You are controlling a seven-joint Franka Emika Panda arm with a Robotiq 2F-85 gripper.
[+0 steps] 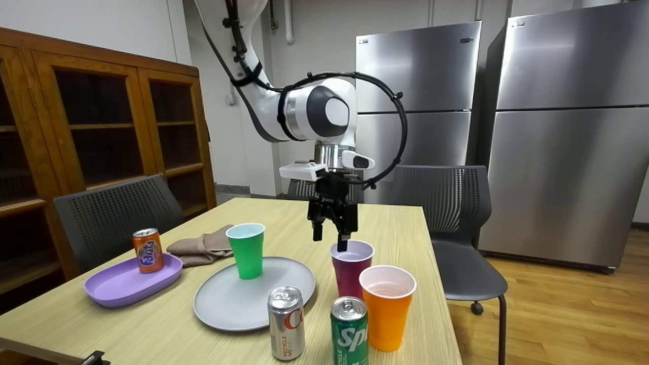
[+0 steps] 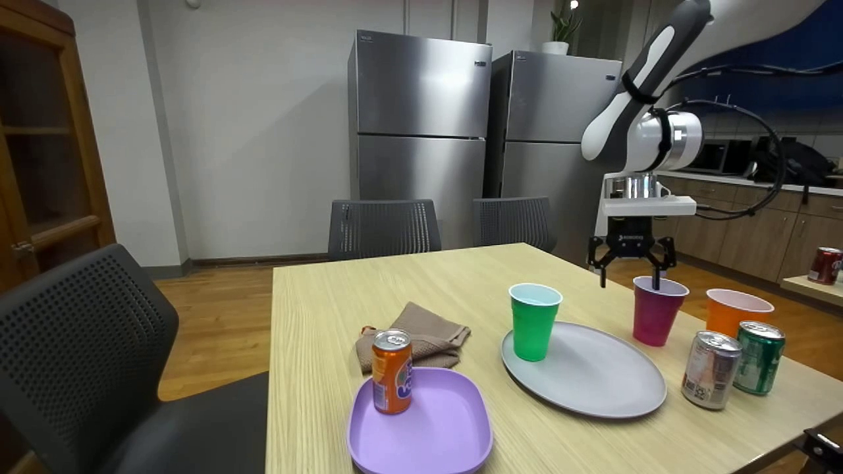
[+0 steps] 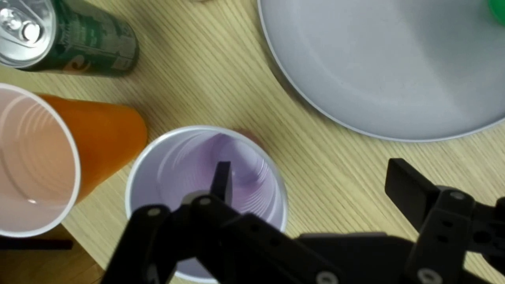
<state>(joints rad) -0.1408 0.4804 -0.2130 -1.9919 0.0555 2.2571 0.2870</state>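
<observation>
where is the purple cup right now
In both exterior views, the purple cup stands right of the gray plate, beside the orange cup, one fingertip of the open gripper at its mouth.

White arm point(image 1: 266, 114), glossy rounded segments, dark grey panels point(image 1: 315, 109). Black cable point(image 1: 404, 126) loops outside, black straps point(image 1: 284, 114) wrap the arm. Silver collar point(image 1: 329, 156) at the wrist, white flat block point(image 2: 649, 206) near it. Tool point(image 2: 629, 282) is black, angular linkages point(image 3: 447, 221), pale lettering point(image 2: 631, 237), blocky fingertips point(image 3: 412, 191), round grey screw heads point(image 3: 326, 277).

table point(image 1: 284, 218) count | 3 cups point(image 1: 247, 258) | 3 cans point(image 1: 149, 256) | 1 plate point(image 1: 243, 301) | 1 tray point(image 2: 448, 421) | 1 cloth point(image 2: 428, 329)
</observation>
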